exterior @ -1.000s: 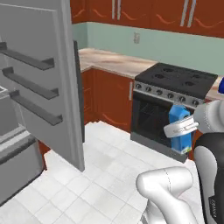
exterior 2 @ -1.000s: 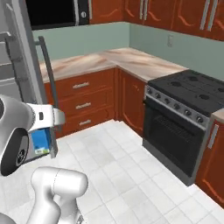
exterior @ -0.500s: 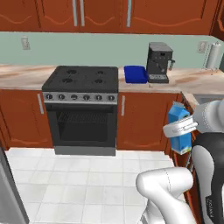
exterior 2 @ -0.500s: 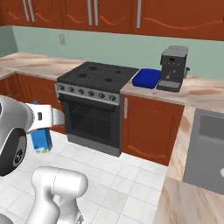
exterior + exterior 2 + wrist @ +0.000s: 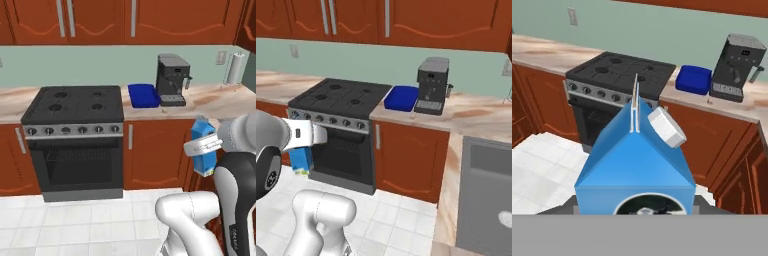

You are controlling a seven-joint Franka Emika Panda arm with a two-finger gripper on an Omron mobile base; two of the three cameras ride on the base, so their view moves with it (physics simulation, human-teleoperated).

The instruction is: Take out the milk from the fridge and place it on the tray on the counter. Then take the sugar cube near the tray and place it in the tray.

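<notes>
Milk sits clamped between the fingers, arm folded low; base has swung, bringing tray and bench nearer.

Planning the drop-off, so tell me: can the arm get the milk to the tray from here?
Probably not yet. The milk is held low near the robot; the tray lies across open floor on the counter, beside the coffee machine.

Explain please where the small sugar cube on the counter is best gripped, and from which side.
Probably from straight above, pinching two opposite side faces. The sugar cube lies low on the counter, in front of the tray and the coffee machine, so a sideways approach looks crowded.
</notes>
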